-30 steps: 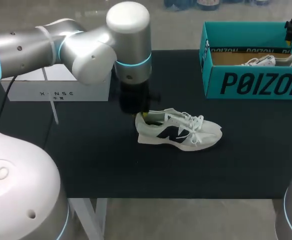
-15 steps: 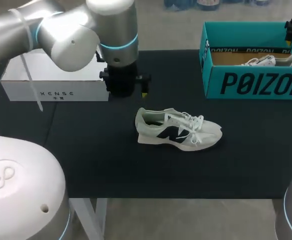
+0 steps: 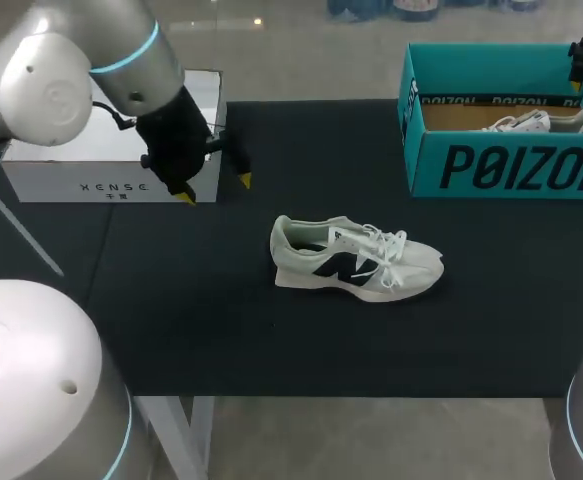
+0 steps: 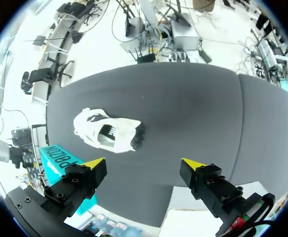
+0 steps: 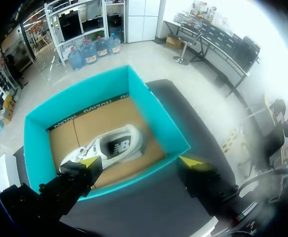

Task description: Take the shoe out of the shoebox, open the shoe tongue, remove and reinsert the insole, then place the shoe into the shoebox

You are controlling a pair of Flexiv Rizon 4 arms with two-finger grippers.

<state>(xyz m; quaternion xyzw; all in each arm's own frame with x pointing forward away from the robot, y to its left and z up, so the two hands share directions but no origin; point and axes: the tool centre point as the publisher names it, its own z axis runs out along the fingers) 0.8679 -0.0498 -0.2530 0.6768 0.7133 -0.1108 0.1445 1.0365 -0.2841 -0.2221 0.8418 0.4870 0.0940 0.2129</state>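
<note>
The left gripper (image 3: 214, 188) is hanging wide open and empty near the white box (image 3: 111, 160). The shoe (image 3: 356, 258) is lying on its sole on the black table (image 3: 221, 330), at the gripper's four o'clock. The right gripper (image 5: 140, 161) is hovering, fingers spread and empty, over the teal shoebox (image 5: 156, 111), which is holding a second shoe (image 5: 109, 148) and sitting at two o'clock from the first.

Table (image 3: 221, 330), black-covered top. Lying directly on it:
- Shoe (image 3: 356, 258): pale with a dark side mark, upright on its sole near the middle, toe toward the right.
- Shoebox (image 3: 511, 165): teal, open-topped, at the far right, well apart from the shoe.
- White box (image 3: 71, 185): at the far left, well apart from the shoe.
</note>
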